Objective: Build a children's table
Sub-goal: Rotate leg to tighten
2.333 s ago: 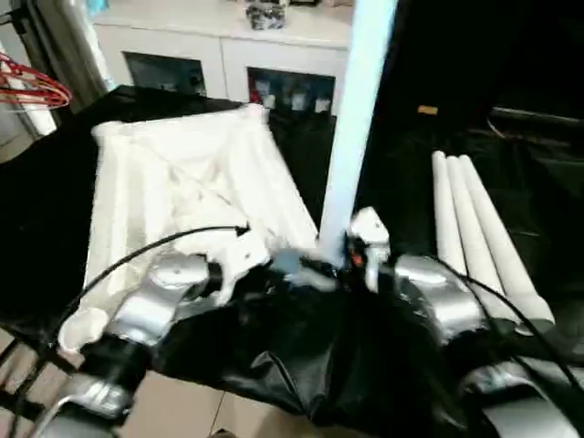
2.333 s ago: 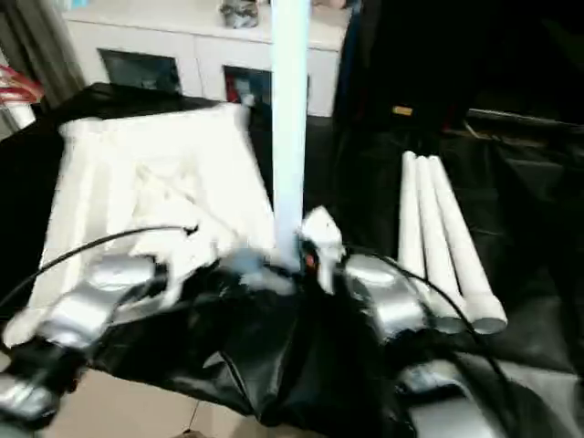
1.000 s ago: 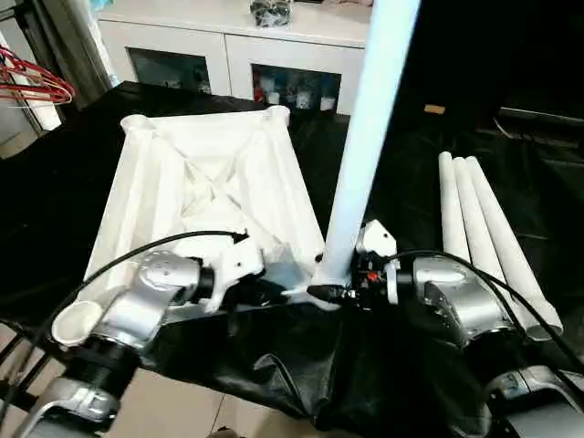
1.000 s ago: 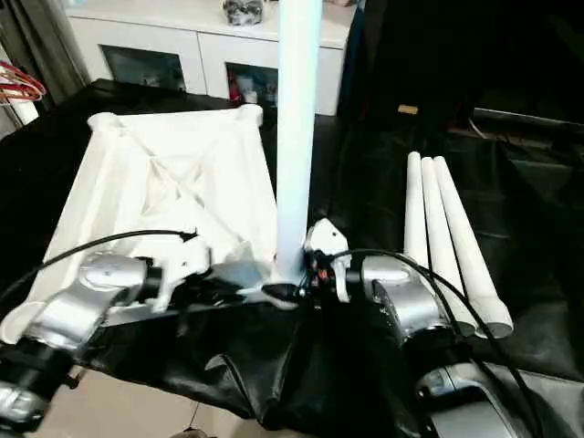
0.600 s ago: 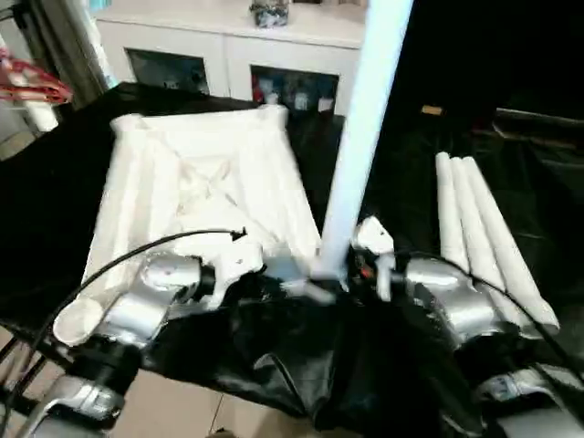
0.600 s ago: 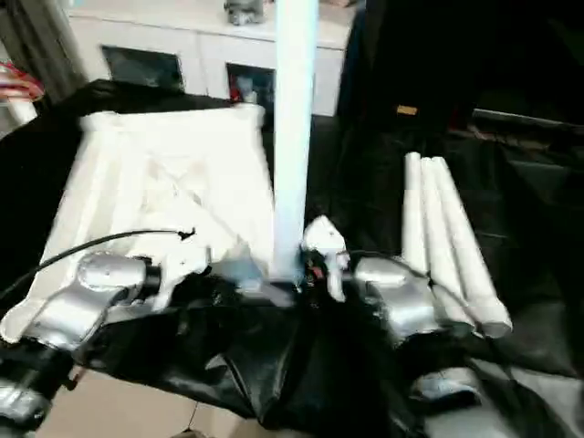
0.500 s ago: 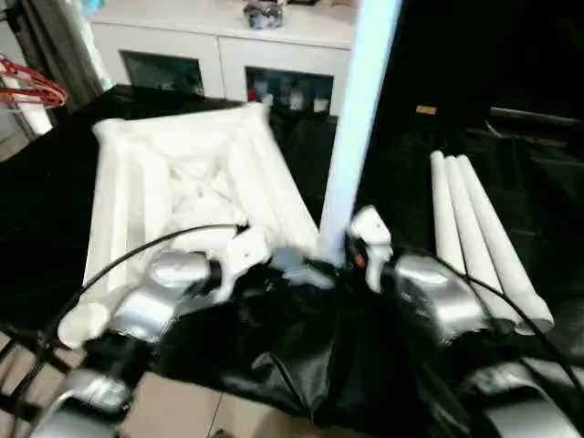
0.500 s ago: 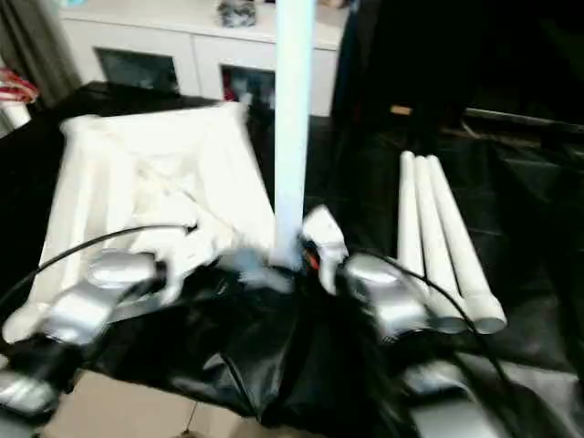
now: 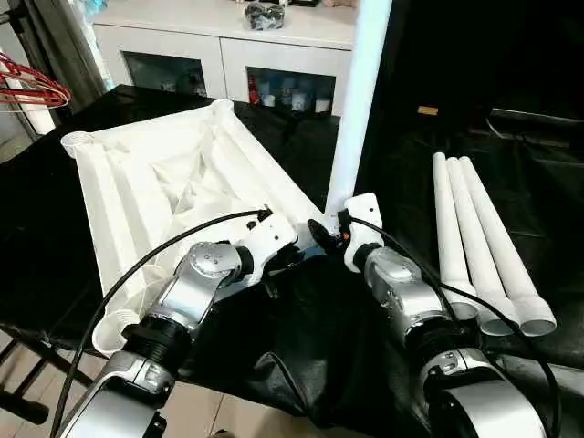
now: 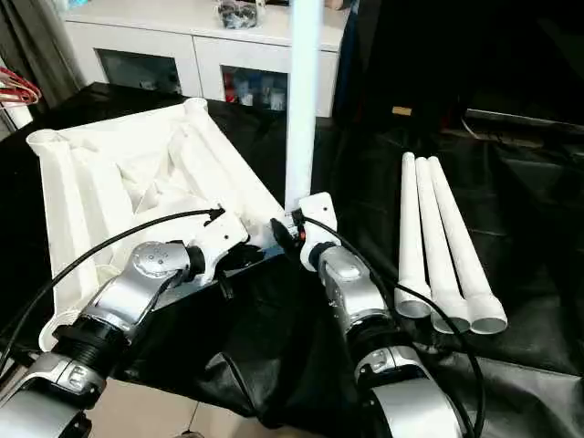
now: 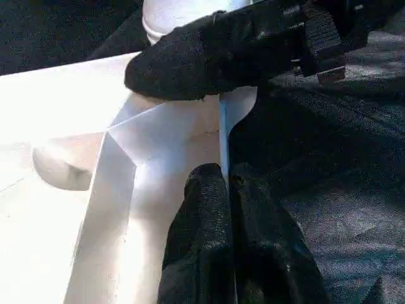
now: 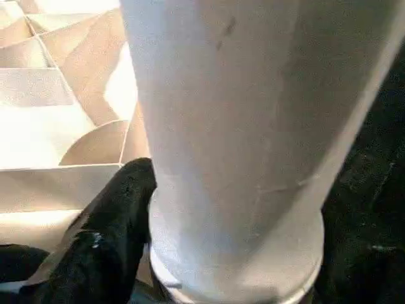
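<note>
A black-covered table carries a white tabletop lying ribbed side up. One white leg stands upright in its near corner socket. Three spare legs lie together well to the right. The left hand is closed, pinching the tabletop's edge. The right hand wraps around the standing leg's base.

Children's table, part-assembled, underside up

The white ribbed tabletop is seen upside down on black cloth; 1 white leg is stood upright in its near corner socket, while 3 spare legs are laid side by side well apart.
</note>
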`<state>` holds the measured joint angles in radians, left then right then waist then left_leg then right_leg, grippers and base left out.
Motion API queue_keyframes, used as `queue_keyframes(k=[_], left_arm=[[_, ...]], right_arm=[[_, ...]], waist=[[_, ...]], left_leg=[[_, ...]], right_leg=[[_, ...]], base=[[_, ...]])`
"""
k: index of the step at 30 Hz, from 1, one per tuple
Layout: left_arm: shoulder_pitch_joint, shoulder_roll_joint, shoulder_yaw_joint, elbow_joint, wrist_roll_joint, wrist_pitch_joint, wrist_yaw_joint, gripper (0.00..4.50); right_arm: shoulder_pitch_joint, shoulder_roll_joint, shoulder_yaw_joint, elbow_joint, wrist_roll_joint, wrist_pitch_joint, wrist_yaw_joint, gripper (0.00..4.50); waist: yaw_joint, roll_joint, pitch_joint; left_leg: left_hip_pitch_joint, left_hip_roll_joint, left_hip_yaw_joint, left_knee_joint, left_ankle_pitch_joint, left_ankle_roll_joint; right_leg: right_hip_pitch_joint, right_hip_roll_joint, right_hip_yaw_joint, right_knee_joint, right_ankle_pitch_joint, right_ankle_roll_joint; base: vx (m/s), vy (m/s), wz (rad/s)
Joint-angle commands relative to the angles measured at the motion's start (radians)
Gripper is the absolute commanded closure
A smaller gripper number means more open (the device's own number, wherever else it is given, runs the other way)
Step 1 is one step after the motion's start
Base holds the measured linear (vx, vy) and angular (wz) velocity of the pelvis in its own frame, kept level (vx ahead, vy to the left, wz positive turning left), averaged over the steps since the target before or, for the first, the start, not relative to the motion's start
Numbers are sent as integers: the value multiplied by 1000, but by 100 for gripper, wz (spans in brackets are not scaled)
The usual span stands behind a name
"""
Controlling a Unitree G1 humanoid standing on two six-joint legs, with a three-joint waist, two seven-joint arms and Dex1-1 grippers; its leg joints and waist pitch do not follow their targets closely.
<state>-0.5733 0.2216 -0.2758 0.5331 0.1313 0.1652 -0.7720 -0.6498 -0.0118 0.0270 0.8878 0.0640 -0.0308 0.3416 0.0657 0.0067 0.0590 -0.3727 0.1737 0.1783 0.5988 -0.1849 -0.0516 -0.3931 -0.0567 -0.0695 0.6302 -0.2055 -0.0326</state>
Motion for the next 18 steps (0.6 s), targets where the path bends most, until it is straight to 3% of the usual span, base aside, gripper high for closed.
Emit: queue_keyframes(k=[1, 9, 15, 18], left_arm=[[4, -19, -23, -40, -39, -64, -35, 450], [39, 47, -12, -80, -56, -74, -116, 450], [72, 99, -2, -129, -101, -78, -221, 450], [86, 124, -1, -153, -123, -77, -265, 450]], right_arm=[[-2, 1, 10, 21, 2, 1, 50, 69], [6, -99, 17, -18, 11, 1, 198, 5], [61, -211, 80, -156, 46, 66, 511, 5], [95, -260, 110, -216, 71, 83, 642, 5]], waist=[[-1, 0, -65], [1, 0, -68], [5, -2, -70], [8, -3, -70]], left_leg=[[12, 63, -24, -73, -194, 31], [8, 63, -22, -68, -162, 53], [2, 63, -21, -63, -129, 91], [3, 65, -19, -62, -130, 100]], right_leg=[[44, -102, 63, -90, -198, -198], [47, -100, 61, -84, -140, -219], [54, -97, 58, -77, -76, -233], [50, -97, 57, -76, -76, -237]], base=[[0, 0, 0], [0, 0, 0], [0, 0, 0], [0, 0, 0]])
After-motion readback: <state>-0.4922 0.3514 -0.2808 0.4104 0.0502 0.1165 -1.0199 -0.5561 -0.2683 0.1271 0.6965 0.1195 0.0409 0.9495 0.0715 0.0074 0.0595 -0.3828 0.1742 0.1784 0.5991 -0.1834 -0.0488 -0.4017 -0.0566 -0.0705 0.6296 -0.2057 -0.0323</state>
